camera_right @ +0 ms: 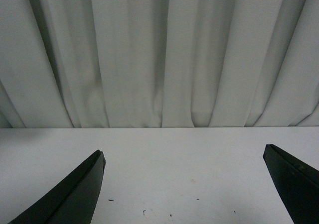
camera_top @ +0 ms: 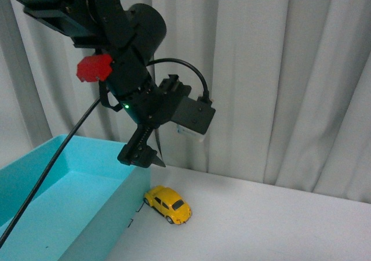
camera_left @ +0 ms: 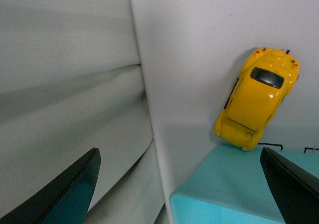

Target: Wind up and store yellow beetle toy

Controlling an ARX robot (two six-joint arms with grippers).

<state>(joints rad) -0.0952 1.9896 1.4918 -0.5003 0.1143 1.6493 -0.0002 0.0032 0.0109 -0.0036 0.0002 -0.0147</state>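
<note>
Yellow beetle toy (camera_top: 168,204) beside teal bin (camera_top: 119,223) wall, open table (camera_top: 278,226) beyond; left pincer (camera_top: 144,159), right pincer (camera_right: 183,153) apart.

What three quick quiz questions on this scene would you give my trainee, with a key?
1. True or false: the yellow toy car lies inside the turquoise bin.
2. The left tool is: A) shut on the car; B) open and empty; C) out of view.
3. Fill in: the right tool is open above the white ____.
Key: 1 false, it stands on the table beside the bin; 2 B; 3 table.
</note>
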